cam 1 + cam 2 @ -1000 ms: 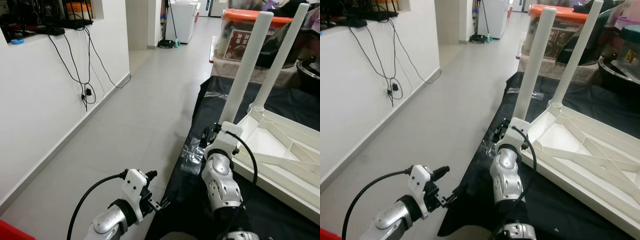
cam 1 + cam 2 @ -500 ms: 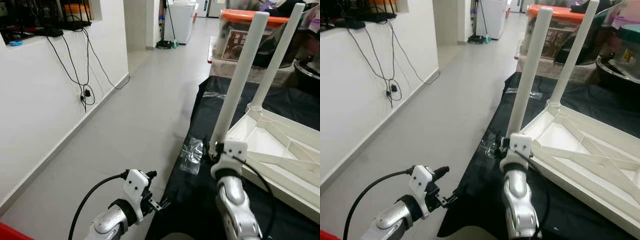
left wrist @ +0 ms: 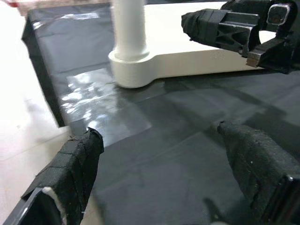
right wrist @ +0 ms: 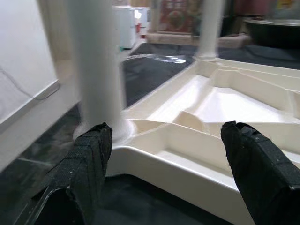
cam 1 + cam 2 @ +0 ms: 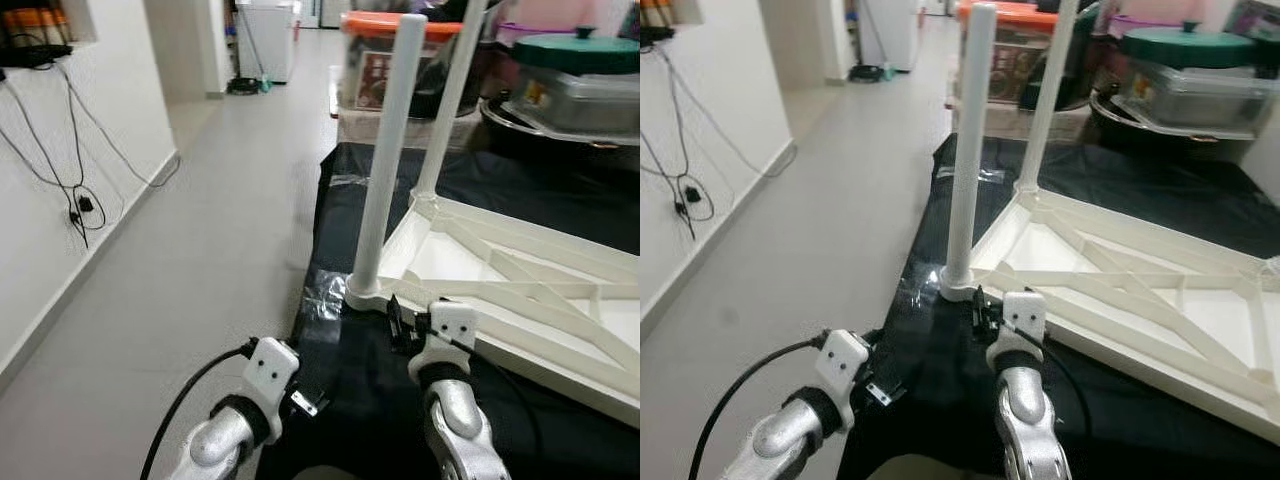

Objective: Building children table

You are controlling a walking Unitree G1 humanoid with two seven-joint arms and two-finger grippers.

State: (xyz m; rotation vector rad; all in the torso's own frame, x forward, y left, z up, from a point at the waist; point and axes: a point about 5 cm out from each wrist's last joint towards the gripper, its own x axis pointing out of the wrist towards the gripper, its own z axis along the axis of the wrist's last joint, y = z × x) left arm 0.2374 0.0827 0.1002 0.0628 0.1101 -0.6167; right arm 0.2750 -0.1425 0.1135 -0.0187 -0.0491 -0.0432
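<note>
The white children's table [image 5: 520,290] lies upside down on a black sheet [image 5: 1110,180], its ribbed underside facing up. Two white legs stand upright from it: one at the near left corner [image 5: 385,150], another at the far corner [image 5: 1045,95]. The right claw [image 4: 164,154], fingers spread, faces the table's near edge just beside the near leg's base. The left claw [image 3: 164,159], also spread, hovers over the sheet near a clear plastic wrapper [image 5: 325,295] by that corner.
</note>
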